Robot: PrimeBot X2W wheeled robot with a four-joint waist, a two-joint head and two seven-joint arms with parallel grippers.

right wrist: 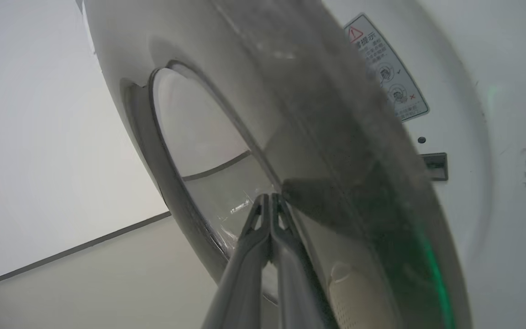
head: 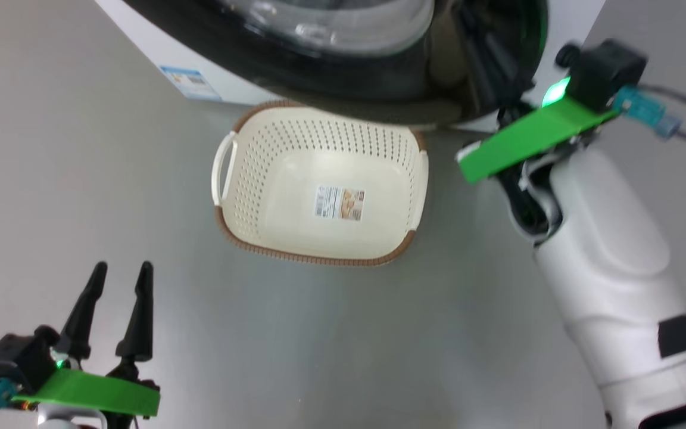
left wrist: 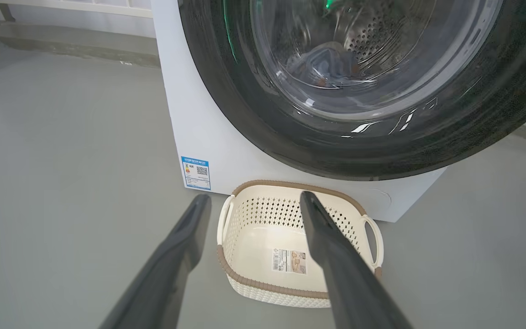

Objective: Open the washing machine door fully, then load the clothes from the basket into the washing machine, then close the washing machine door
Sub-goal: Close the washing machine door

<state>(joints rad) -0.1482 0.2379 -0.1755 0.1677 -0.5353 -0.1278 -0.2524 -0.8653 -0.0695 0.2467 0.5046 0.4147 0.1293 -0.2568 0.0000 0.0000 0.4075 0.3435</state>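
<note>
Basket [head: 248, 179] sits empty on the grey floor [head: 81, 149], just past the left gripper [head: 123, 267], whose fingers stand wide apart and hold nothing. Right behind the basket rises the washing machine [left wrist: 190, 114], its door [left wrist: 244, 114] ajar, swung a little off the white front. The right gripper [right wrist: 270, 196], fingers pressed together, has its tips at the door beside the glass, seemingly touching. Through the dome, bluish clothes [left wrist: 327, 61] lie in the drum.

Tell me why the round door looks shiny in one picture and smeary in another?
Left wrist view: white light streaks glint on the glossy black rim of the washing machine door. Right wrist view: the door is so close that its rim blurs.
</note>
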